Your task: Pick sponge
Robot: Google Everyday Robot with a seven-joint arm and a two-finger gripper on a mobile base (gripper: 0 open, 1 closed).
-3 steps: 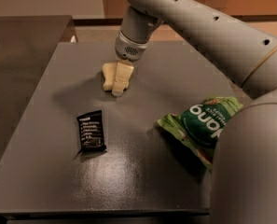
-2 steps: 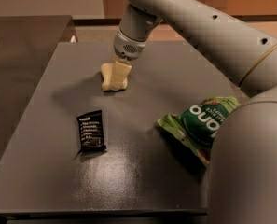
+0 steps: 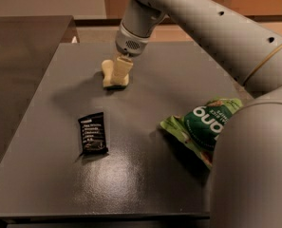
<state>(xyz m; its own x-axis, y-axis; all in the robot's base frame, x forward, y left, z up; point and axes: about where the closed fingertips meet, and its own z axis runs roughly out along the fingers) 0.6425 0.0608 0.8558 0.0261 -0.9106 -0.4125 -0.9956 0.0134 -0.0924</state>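
Sponge (image 3: 110,78) sits in the upper-left-centre of the frame, on the far part of the dark grey table (image 3: 145,184). It is small, pale yellow and soft-looking, with rounded corners; its right part is hidden behind the tool. Gripper (image 3: 121,69) comes down from the grey arm (image 3: 202,23) and is right at the sponge's top right, overlapping it. It has narrowed and is closing on the sponge. Black snack packet (image 3: 93,133) lies flat at lower left, well apart from the sponge. Green bag (image 3: 204,127) is at the right, partly behind the robot's body
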